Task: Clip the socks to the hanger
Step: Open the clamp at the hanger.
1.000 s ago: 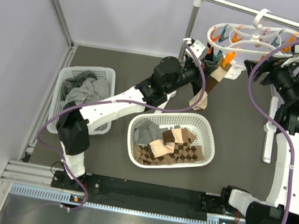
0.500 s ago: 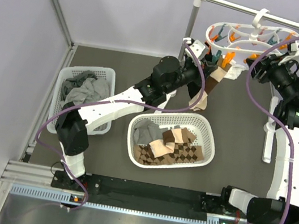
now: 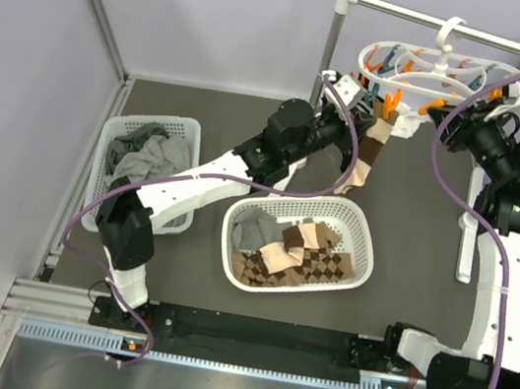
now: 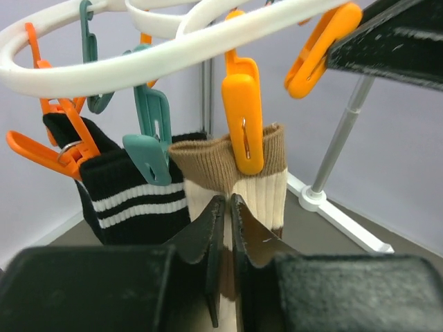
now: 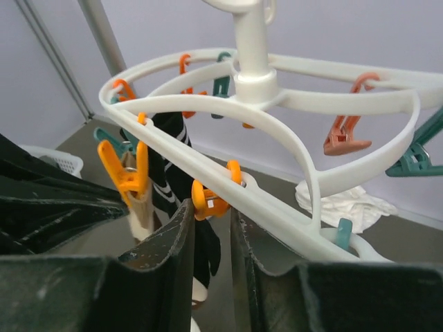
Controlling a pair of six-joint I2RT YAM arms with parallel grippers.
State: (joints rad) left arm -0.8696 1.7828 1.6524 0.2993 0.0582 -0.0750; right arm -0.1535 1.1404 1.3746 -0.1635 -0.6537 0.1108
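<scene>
One tan, brown-banded sock [image 4: 261, 183] hangs orange-pegged, left end effector [image 4: 227, 203] seemingly clamped on it.

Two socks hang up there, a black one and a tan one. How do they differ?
The black sock with white stripes hangs from a teal plastic peg; the tan ribbed sock with brown bands hangs from an orange plastic peg. The tan sock is right at the left gripper; the black sock hangs clear of it. Both are clipped by the cuff to the white plastic hanger.
</scene>
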